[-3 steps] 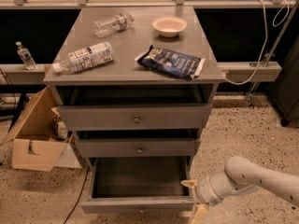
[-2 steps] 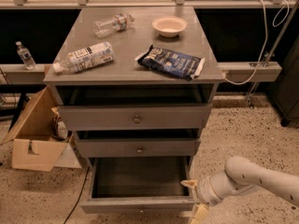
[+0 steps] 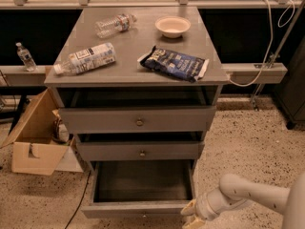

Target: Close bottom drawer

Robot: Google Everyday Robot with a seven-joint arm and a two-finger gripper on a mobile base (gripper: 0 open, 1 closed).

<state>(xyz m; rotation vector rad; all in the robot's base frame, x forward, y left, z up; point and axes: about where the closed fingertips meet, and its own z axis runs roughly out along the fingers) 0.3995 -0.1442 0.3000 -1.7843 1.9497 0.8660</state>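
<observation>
Low on the desk (image 3: 138, 44), the bottom drawer (image 3: 138, 208) sits pulled out, dark inside showing. Hand (image 3: 192, 214) hangs at its front right corner; spread or pressed together, I cannot tell. Middle drawer (image 3: 140, 151) above; bag (image 3: 174, 63) and bowl (image 3: 172, 26) up top.

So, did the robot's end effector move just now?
Yes, noticeably. The end effector sits by the right front corner of the open bottom drawer, lower than before.
</observation>
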